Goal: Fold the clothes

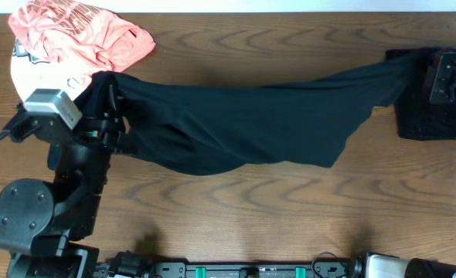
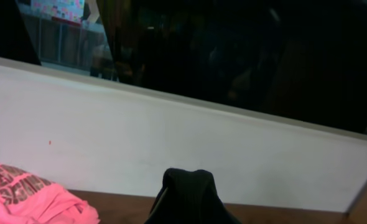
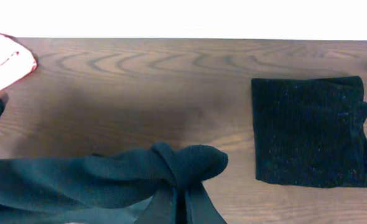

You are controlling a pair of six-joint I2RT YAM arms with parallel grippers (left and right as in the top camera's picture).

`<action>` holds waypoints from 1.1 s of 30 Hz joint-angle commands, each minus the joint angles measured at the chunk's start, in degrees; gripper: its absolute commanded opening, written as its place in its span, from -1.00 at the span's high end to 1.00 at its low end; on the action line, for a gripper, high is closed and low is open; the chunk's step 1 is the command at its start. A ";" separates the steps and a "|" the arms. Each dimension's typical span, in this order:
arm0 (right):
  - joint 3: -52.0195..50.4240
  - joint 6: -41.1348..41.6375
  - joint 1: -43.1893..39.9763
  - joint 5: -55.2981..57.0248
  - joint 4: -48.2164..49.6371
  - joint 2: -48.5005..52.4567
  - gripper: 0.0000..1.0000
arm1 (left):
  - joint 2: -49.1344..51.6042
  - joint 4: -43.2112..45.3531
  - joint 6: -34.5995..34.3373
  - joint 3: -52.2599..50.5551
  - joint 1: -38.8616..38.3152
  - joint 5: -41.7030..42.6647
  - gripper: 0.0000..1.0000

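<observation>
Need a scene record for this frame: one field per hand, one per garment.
left hand: shut on left end of black garment
right hand: shut on its right end, cloth bunched at the grip
black garment: stretched across the table between both hands, unfolded
folded black garment: neat square, table's right side
coral-pink tee: crumpled, far-left corner
white garment: partly under the tee, unfolded

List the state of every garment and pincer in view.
black garment: unfolded, stretched between both pincers
left pincer: shut on black garment
right pincer: shut on black garment
folded garment: black, folded square, flat on table
pink tee: crumpled, unfolded
white garment: unfolded, partly under pink tee
</observation>
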 commanded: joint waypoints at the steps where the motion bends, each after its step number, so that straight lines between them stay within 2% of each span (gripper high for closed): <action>1: 2.86 -0.63 -0.59 3.21 -1.22 -2.43 0.98 | -2.23 0.92 -1.03 3.10 0.24 0.55 0.88; 10: 6.12 3.45 -0.63 12.11 -7.98 -7.85 0.98 | -8.33 -2.36 -1.60 7.50 0.24 0.57 0.88; 19: 6.14 6.71 -0.63 14.86 -11.93 -11.61 0.98 | -9.53 -8.52 -2.51 9.84 0.24 0.94 0.88; 25: 5.86 7.02 -0.63 14.88 -11.96 -9.03 0.98 | -5.25 -13.57 -2.47 9.09 0.24 0.87 0.88; 33: 4.70 7.02 -0.63 14.86 -12.22 -0.31 0.98 | 7.63 -14.80 -2.47 8.61 0.24 0.72 0.88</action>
